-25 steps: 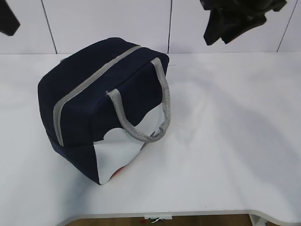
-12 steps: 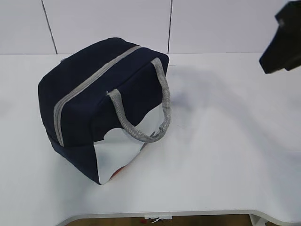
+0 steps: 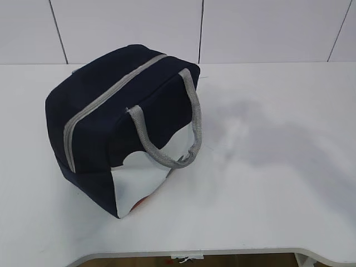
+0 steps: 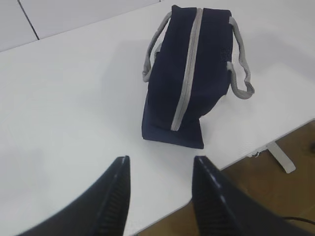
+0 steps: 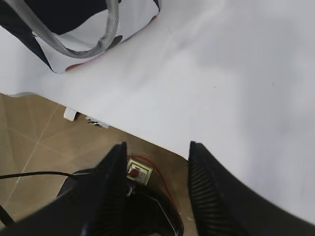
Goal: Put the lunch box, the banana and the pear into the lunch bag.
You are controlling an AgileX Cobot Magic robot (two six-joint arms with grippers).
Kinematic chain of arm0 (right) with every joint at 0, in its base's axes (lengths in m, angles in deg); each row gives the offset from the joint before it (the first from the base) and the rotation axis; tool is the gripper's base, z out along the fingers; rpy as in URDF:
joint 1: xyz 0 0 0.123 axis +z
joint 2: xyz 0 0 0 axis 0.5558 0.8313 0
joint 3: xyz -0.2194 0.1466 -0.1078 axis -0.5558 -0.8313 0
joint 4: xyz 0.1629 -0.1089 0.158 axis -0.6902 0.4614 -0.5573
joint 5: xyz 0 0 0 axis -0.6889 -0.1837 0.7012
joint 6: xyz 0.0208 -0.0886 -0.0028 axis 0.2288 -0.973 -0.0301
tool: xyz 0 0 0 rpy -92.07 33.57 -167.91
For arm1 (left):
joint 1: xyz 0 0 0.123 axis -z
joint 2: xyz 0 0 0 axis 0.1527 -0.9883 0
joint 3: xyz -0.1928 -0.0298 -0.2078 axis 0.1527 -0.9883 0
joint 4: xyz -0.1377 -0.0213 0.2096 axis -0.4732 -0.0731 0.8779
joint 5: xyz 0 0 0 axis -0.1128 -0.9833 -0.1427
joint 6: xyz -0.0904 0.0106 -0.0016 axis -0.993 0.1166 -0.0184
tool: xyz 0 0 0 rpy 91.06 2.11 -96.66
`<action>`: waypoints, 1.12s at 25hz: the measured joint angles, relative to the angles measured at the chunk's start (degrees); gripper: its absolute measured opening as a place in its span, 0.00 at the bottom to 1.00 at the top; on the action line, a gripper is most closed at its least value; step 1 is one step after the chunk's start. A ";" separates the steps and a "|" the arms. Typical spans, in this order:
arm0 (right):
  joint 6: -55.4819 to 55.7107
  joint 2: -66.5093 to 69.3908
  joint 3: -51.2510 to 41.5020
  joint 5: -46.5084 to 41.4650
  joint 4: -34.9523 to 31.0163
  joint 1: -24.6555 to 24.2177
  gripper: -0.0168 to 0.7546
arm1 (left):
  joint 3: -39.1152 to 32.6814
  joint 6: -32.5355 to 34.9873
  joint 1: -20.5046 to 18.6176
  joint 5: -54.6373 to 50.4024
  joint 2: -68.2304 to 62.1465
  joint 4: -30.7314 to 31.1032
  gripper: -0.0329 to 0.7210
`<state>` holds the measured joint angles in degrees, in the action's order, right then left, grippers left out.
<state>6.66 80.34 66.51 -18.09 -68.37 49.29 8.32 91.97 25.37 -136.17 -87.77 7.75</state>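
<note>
The navy lunch bag (image 3: 117,117) stands on the white table (image 3: 267,167), left of the middle, with its grey zipper (image 3: 105,97) closed along the top and a grey handle (image 3: 167,133) hanging over its white lower panel. The left wrist view has the lunch bag (image 4: 189,73) ahead, well beyond my left gripper (image 4: 160,169), which is open and empty above the table's front edge. My right gripper (image 5: 156,152) is open and empty too, over the table's edge, with a corner of the bag (image 5: 83,29) at upper left. The lunch box, banana and pear are out of view.
The table's front edge (image 3: 222,253) runs along the bottom, with brown floor (image 5: 34,142) below it. A dark base with cables and a small box with a red button (image 5: 138,172) lie on the floor under the right gripper. A white panelled wall (image 3: 250,28) stands behind.
The right arm's dark shape has moved from the upper middle to the right edge and then left the exterior view. The left arm's dark corner has also gone. The bag has not moved.
</note>
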 joint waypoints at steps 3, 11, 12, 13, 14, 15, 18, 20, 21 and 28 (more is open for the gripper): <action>0.00 -6.45 -1.75 -0.04 0.00 0.00 0.47 | -2.61 0.00 0.00 -0.09 3.83 -0.64 0.46; -0.12 -24.26 -10.85 -0.58 1.83 0.00 0.47 | -9.60 0.49 0.00 -0.09 13.84 -0.25 0.44; -0.12 -26.42 -12.46 -0.58 1.96 0.00 0.47 | -10.68 0.62 0.00 -0.13 14.95 -0.10 0.43; -0.12 -28.15 -14.04 -0.29 2.08 0.00 0.47 | -11.79 0.75 0.00 -0.13 16.17 -0.01 0.42; -0.12 -30.15 -15.35 0.01 2.08 0.00 0.47 | -13.40 0.84 0.00 -0.23 17.30 0.04 0.41; -0.14 -32.10 -16.95 0.53 2.08 0.00 0.47 | -14.62 0.84 0.00 -0.23 18.43 0.04 0.41; -0.37 -37.25 -21.56 2.33 2.61 0.00 0.47 | -18.93 0.98 0.00 -0.23 21.55 0.13 0.39; -0.52 -40.52 -25.01 3.50 3.19 0.00 0.47 | -22.03 1.12 0.00 0.47 24.38 0.26 0.38; -0.63 -42.32 -26.45 4.01 3.46 0.00 0.47 | -23.54 1.12 0.00 0.93 25.47 0.30 0.38; -0.88 -51.20 -35.44 5.49 4.29 0.00 0.47 | -31.87 1.24 0.00 2.53 32.81 1.91 0.38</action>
<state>5.78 29.14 31.07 -12.60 -64.09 49.29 -23.55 93.21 25.37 -133.63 -54.96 9.66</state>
